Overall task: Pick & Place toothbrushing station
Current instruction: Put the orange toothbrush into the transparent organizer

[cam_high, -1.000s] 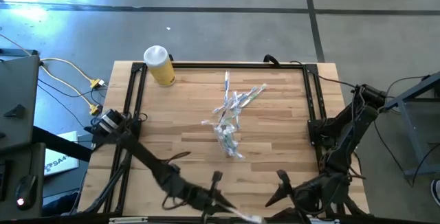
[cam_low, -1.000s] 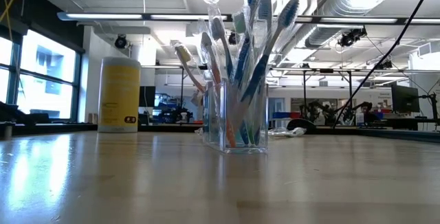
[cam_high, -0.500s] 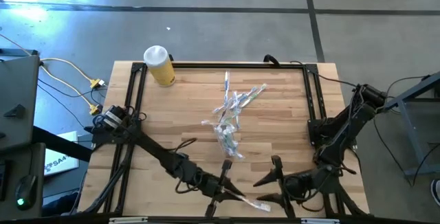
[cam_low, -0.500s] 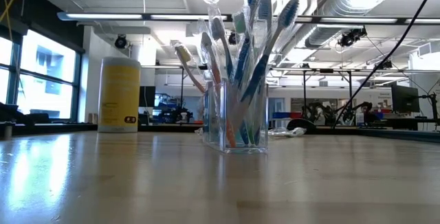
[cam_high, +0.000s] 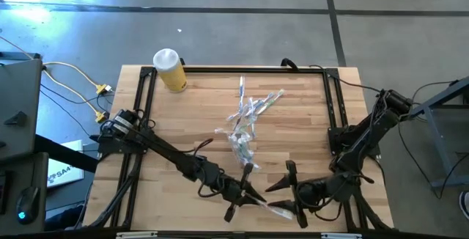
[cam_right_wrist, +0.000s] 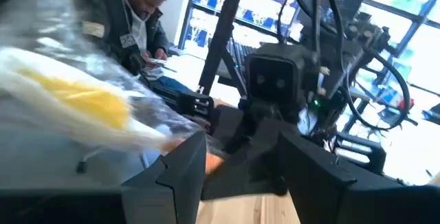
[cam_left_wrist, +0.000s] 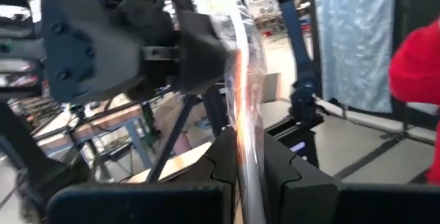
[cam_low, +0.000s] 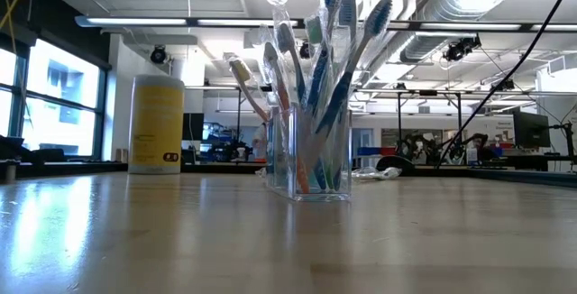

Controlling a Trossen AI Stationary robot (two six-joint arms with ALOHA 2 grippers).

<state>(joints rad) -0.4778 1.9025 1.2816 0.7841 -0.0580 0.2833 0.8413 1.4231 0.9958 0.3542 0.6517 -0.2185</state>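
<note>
The toothbrushing station's clear cup (cam_high: pixel 245 129) (cam_low: pixel 311 163) stands upright on its base mid-table, with several toothbrushes sticking up out of it. Near the table's front edge my left gripper (cam_high: pixel 248 193) (cam_left_wrist: pixel 246 148) is shut on one clear-wrapped toothbrush (cam_high: pixel 270 205) (cam_left_wrist: pixel 242 80). My right gripper (cam_high: pixel 287 197) (cam_right_wrist: pixel 240 148) faces it from the right, open. The wrapped toothbrush (cam_right_wrist: pixel 89 104) reaches toward one of its fingers. My left gripper pinches the wrapped toothbrush between its two fingers, on the stretch of shaft (cam_left_wrist: pixel 243 124) just past the fingertips. The fingers come roughly level from the table's left. The brush sticks out toward my right gripper, clear of the table. My right gripper: I cannot tell whether a finger (cam_right_wrist: pixel 182 152) touches the brush's free end.
A yellow bottle with a white cap (cam_high: pixel 170 70) (cam_low: pixel 156 124) stands at the far left corner. A black frame (cam_high: pixel 143 107) runs along the table's left, far and right sides. Beyond the table are a seated person (cam_right_wrist: pixel 144 11) and a red sleeve (cam_left_wrist: pixel 419 73).
My left gripper has swung along the near edge toward the table's right and a little farther in, carrying the wrapped toothbrush. My right gripper has swung toward the table's left. The two have drawn close together. The cup has stayed put.
</note>
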